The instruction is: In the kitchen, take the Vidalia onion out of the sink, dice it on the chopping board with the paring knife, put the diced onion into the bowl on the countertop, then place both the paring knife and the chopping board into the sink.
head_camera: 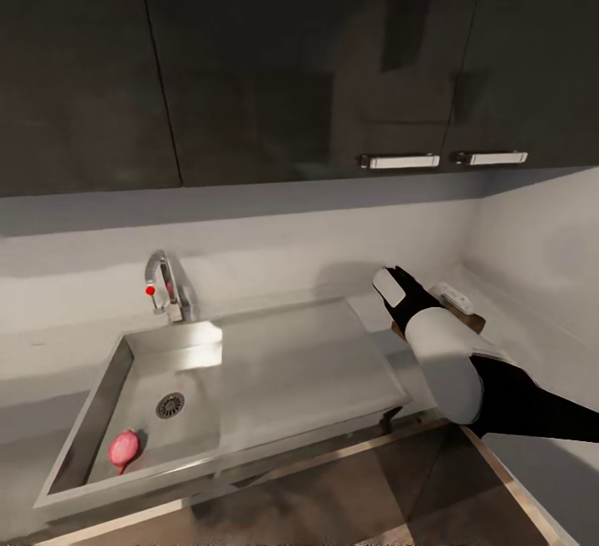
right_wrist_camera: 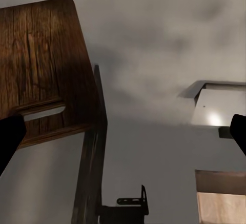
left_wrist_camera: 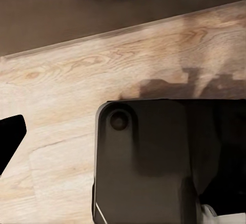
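Down in the sink (head_camera: 249,363), near the drain, lies a pinkish thing, perhaps the onion (head_camera: 124,449). Right gripper (right_wrist_camera: 123,131), jaws spread, hangs by the chopping board (right_wrist_camera: 43,70). Left gripper's state: cannot tell. No writing is legible; tap (head_camera: 166,284) bears a red dot.

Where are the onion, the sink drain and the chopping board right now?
onion (head_camera: 124,449): head view, middle of the pink bulb in the sink's near corner.
drain (head_camera: 170,405): head view, centre of the round grate in the basin floor.
chopping board (right_wrist_camera: 38,70): right wrist view, wood face above the handle slot.
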Motion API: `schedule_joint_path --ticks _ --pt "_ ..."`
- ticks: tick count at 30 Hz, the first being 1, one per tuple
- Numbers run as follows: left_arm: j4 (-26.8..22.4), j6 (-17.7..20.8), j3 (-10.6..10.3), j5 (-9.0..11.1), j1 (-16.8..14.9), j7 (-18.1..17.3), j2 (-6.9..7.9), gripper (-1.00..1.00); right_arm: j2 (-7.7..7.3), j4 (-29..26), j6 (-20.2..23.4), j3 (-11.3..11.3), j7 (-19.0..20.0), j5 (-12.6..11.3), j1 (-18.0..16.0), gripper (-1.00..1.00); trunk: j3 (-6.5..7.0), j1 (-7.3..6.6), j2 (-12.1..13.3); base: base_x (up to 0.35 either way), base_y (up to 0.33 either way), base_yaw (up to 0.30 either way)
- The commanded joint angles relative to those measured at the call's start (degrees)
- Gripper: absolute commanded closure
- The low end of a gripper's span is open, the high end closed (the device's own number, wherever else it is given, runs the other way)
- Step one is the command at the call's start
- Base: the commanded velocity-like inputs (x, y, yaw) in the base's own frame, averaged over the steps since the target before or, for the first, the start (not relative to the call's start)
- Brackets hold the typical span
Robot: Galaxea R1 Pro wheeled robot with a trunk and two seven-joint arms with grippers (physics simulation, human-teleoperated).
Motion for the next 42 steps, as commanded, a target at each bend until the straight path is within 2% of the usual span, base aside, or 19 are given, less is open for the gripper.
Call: schedule_joint_path --ticks 1,14,17,19,22,36,42 --pt "-0.08 -0.05 0.02 0.04 0.01 -0.01 -0.02 -1.00 0.00 -0.09 0.39 0.18 -0.22 -0.32 -0.03 -1.00 -0.21 0.04 -0.13 0.000 0.000 0.000" --pt "-0.02 -0.05 0.02 0.05 0.01 -0.01 -0.21 -1.00 0.02 -0.09 0.39 0.27 0.06 -0.31 -0.03 -1.00 -1.39 0.04 -0.13 0.000 0.000 0.000" --pt "0.28 -0.05 0.02 0.05 0.01 -0.01 -0.21 -1.00 0.02 -0.09 0.39 0.27 2.02 0.93 -0.03 -1.00 -1.66 0.04 -0.13 0.000 0.000 0.011" --pt "0.68 -0.05 0.02 0.05 0.01 -0.01 -0.21 -1.00 0.02 -0.09 0.39 0.27 5.60 3.50 -0.03 -1.00 -1.84 0.04 -0.13 0.000 0.000 0.051" --pt "0.77 -0.05 0.02 0.05 0.01 -0.01 -0.21 -1.00 0.02 -0.09 0.39 0.27 6.45 4.30 -0.03 -1.00 -2.11 0.04 -0.13 0.000 0.000 0.060" --pt "0.87 -0.05 0.02 0.05 0.01 -0.01 -0.21 -1.00 -0.15 -0.21 0.39 0.27 6.75 4.68 -0.03 -1.00 -3.38 0.04 -0.13 0.000 0.000 0.060" --pt "0.88 -0.05 0.02 0.05 0.01 -0.01 -0.21 -1.00 -0.73 -0.26 0.39 0.27 6.76 4.69 -0.03 -1.00 -3.92 0.04 -0.13 0.000 0.000 0.061"
